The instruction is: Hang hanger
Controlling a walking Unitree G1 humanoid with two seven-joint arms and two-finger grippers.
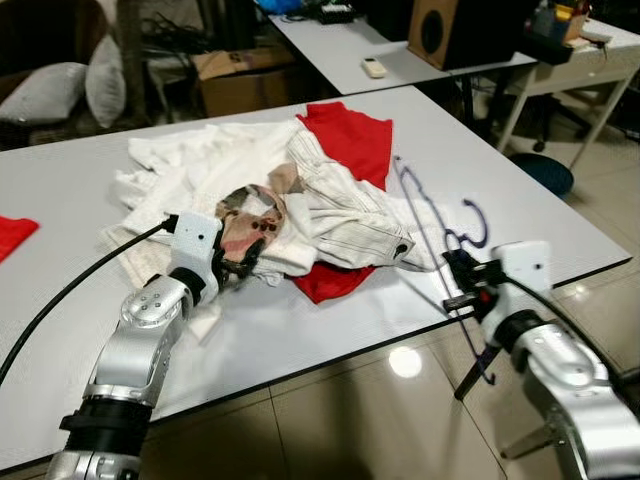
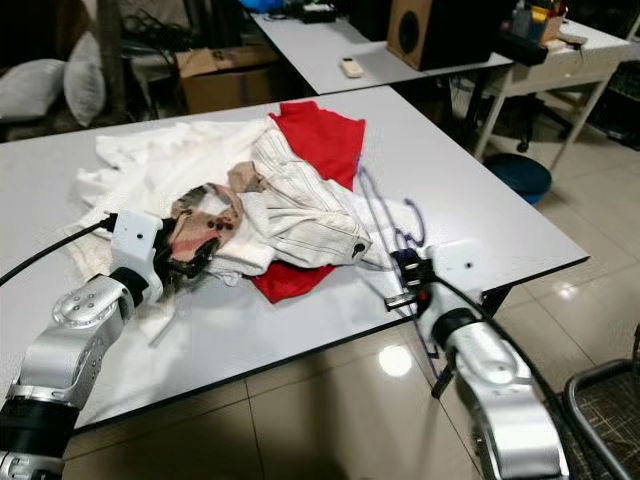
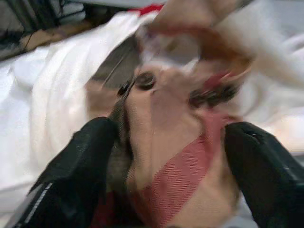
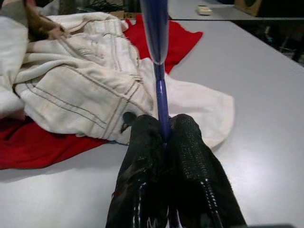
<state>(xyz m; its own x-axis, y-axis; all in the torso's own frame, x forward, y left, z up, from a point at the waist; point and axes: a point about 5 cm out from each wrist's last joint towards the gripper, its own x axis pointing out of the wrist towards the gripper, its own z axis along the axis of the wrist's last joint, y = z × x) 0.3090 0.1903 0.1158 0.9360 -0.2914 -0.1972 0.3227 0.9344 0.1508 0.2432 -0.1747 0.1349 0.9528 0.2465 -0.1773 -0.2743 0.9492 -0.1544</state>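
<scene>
left end effector (image 1: 243,262): fingers spread, arm reaching forward | right end effector (image 4: 164,137): fingers clamped together, arm forward

Head stereo pair down over table (image 1: 520,190), wrist cameras close

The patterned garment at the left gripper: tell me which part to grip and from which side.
Grip the bunched near edge of the patterned garment, coming from the robot's own side as the left gripper does now, its fingers spread around the fold. That edge rises loosely above the white clothes, so I judge it pinchable without catching them.
</scene>
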